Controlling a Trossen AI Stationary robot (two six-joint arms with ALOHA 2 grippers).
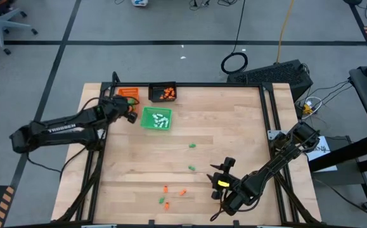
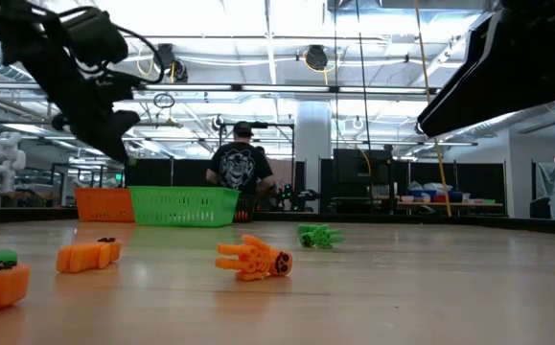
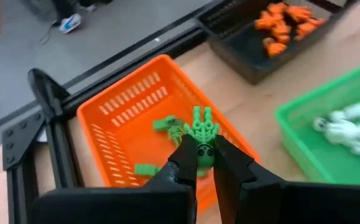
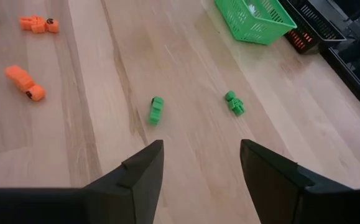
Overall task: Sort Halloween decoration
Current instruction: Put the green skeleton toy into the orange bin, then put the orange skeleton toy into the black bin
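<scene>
**Ana:** Left gripper [image 3: 203,163] is clamped on a green piece [image 3: 201,134] over the orange tray [image 3: 114,106], at the table's far left corner. Only the left wrist view shows the grip; from above, the arm hides it.

**Ben:** Which way does the piece point?

**Ana:** Its long axis runs straight out from the fingertips, with the splayed prongs at the end away from the gripper. More green bits [image 3: 166,124] lie in the tray beneath.

**Ben:** And the right gripper [image 4: 199,163]?

**Ana:** Fingers about half open, holding nothing, low over the near right of the table. Its wrist view shows two loose green pieces [image 4: 156,109] ahead, one lying roughly along the wood grain, and orange pieces [image 4: 25,82] off to one side.

**Ben:** The other trays?

**Ana:** White pieces [image 1: 161,118] sit in the green tray [image 1: 146,120], orange ones [image 1: 167,94] in the black tray [image 1: 153,93].
</scene>
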